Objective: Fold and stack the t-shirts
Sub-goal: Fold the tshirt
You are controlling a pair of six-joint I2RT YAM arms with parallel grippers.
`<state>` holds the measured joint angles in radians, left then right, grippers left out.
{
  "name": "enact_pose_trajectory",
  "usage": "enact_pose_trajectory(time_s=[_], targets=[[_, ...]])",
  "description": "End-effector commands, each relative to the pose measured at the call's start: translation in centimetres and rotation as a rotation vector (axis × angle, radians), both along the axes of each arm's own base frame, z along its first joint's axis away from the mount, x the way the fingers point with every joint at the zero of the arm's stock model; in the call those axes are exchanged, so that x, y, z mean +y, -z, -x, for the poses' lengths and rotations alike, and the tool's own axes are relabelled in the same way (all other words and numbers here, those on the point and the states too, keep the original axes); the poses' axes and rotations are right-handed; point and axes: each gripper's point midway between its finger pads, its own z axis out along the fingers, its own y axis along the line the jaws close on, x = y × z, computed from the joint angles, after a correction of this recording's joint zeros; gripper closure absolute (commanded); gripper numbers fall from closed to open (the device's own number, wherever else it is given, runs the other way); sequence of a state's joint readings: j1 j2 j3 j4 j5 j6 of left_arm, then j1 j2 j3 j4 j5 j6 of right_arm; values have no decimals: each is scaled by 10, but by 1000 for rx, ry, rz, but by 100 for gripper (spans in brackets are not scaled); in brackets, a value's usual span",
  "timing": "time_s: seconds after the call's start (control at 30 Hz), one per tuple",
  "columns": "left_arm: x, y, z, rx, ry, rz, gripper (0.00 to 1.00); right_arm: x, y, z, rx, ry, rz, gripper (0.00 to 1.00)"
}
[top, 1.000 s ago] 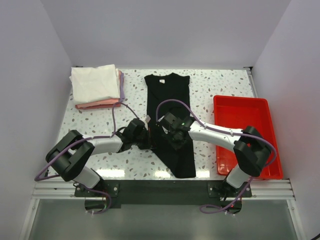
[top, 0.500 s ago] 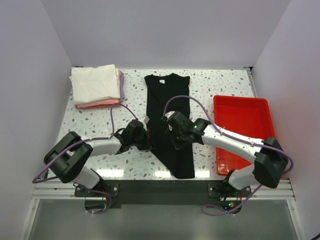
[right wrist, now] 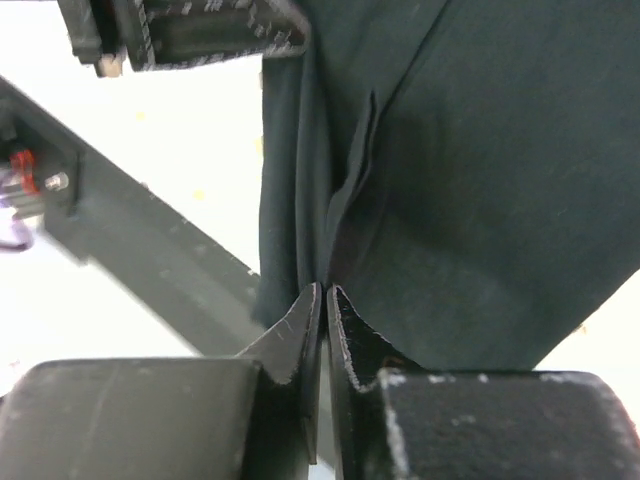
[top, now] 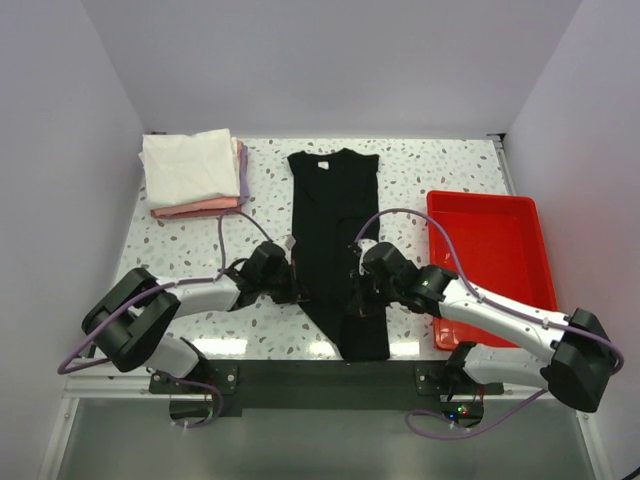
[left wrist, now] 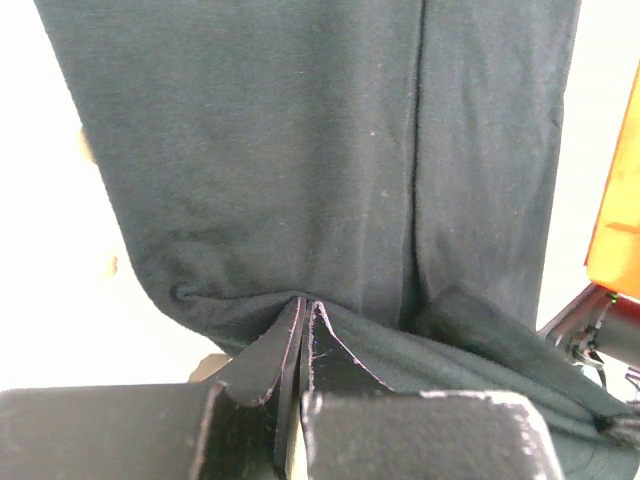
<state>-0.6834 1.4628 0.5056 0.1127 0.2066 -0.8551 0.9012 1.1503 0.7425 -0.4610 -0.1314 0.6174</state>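
Note:
A black t-shirt (top: 325, 215) lies lengthwise on the table's middle, collar at the far end, folded into a narrow strip. My left gripper (top: 297, 286) is shut on its left edge near the lower half; in the left wrist view the jaws (left wrist: 305, 306) pinch a ridge of black cloth (left wrist: 300, 150). My right gripper (top: 359, 292) is shut on the shirt's right side; in the right wrist view the jaws (right wrist: 326, 290) pinch a fold of black cloth (right wrist: 480, 180). A folded white t-shirt (top: 188, 165) tops a pink one (top: 195, 209) and a lavender one (top: 244, 172) at the far left.
A red plastic tray (top: 520, 215) stands at the right, beside my right arm. The speckled table (top: 430, 170) ends in a dark metal rail (top: 300, 375) at the near edge. White walls close in the left, far and right sides.
My right gripper has moved toward the near edge and a little right, holding the cloth. The shirt's lower part shifted with it. My left gripper has barely moved.

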Motion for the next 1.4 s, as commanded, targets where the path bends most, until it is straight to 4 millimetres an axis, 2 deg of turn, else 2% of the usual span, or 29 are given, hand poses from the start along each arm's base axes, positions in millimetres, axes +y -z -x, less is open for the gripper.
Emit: enact_pose_trajectory(time_s=[0.0,0.07,0.1,0.13,0.2,0.27,0.33,0.4,0.43,0.47,0.63,0.67,0.77,0.87,0.9,1.0,1.07,1.17,1.3,1.37], targets=[[64,46,28,101,-67,-286,100,6,-6,23,97,-20,-93,91],[66,40,26,82,-74,-291,100,14,-3,34,127,-77,-144,86],[67,38,26,78,-77,-291,100,20,-7,46,162,-138,-182,79],[67,35,24,69,-78,-290,100,25,-7,53,182,-180,-192,75],[68,26,22,47,-83,-287,100,31,-13,65,188,-269,-221,65],[70,19,23,41,-81,-289,100,33,-17,71,177,-324,-220,58],[70,12,22,29,-86,-287,100,29,-18,62,134,-304,-179,42],[71,4,19,6,-96,-287,95,23,-24,55,90,-291,-127,28],[71,1,18,0,-92,-284,93,18,-23,42,42,-240,-87,1],[70,-4,18,-7,-87,-274,84,15,-28,36,20,-211,-66,1],[55,-30,10,-51,-42,-219,67,6,-33,2,-72,-59,-22,1],[51,-36,11,-51,-25,-202,61,10,-33,-2,-65,-42,-41,1],[38,-55,8,-81,23,-145,51,10,-26,-22,-28,44,-69,1],[21,-71,6,-104,84,-77,51,10,-7,-45,10,117,-68,1],[15,-78,5,-115,104,-53,50,7,9,-50,47,143,-26,1],[-8,-93,11,-140,196,46,48,18,9,-60,42,119,-28,1],[-24,-98,18,-164,254,81,45,30,2,-68,18,105,-70,1],[-40,-95,27,-171,330,82,38,30,4,-77,-3,133,-56,1],[-61,-91,46,-161,433,127,32,25,26,-88,19,187,11,1],[-70,-91,57,-164,484,142,30,35,34,-88,54,167,-15,1]])
